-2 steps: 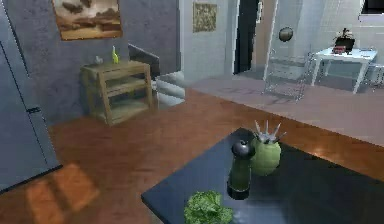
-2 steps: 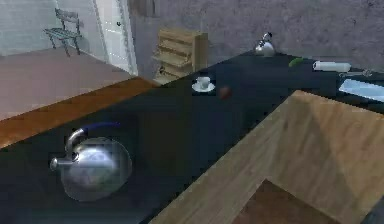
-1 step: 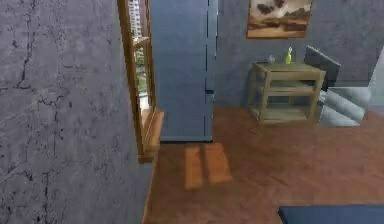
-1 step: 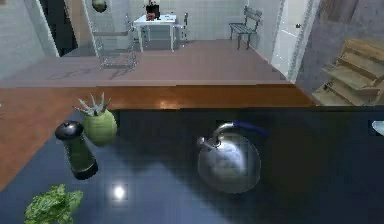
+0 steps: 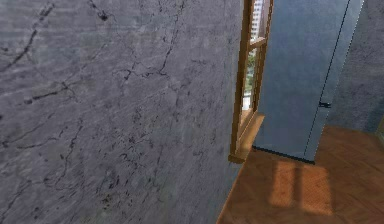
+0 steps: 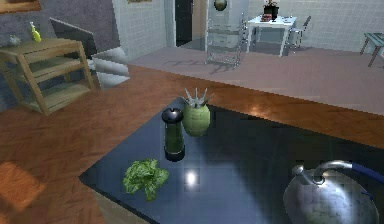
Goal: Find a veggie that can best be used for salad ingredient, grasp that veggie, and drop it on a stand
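The lettuce (image 6: 146, 179), a small bunch of green leaves, lies on the dark glossy desk (image 6: 250, 165) near its corner, at the arm side view's lower left. The hand's state cannot be told.

Just beyond the lettuce, farther up that view, a dark mill (image 6: 174, 133) stands upright. Just beside it, to its right and a little farther out, is a green pot (image 6: 197, 118) with pale sticks rising from it. Well apart from these, at the lower right corner, a shiny metal kettle (image 6: 325, 200) with a bluish handle sits on the same desk.

Past the desk runs a wood floor (image 6: 90, 130). At the upper left a wooden stand (image 6: 45, 75) with open shelves bears a small yellow-green bottle (image 6: 36, 33) on top. Beside it, to the right, a grey and white thing (image 6: 95, 55) sits on the floor; what it is cannot be told. Farther out a pale floor reaches a white table (image 6: 270, 28) with a chair (image 6: 225, 42) to its right and a dark doorway (image 6: 189, 20) behind.

In the forward view a grey veined wall (image 5: 110, 110) takes up the left. To its right come a wood-framed window (image 5: 252, 70), a blue-grey door (image 5: 300, 75), and wood floor with a sunlit patch (image 5: 300, 187).
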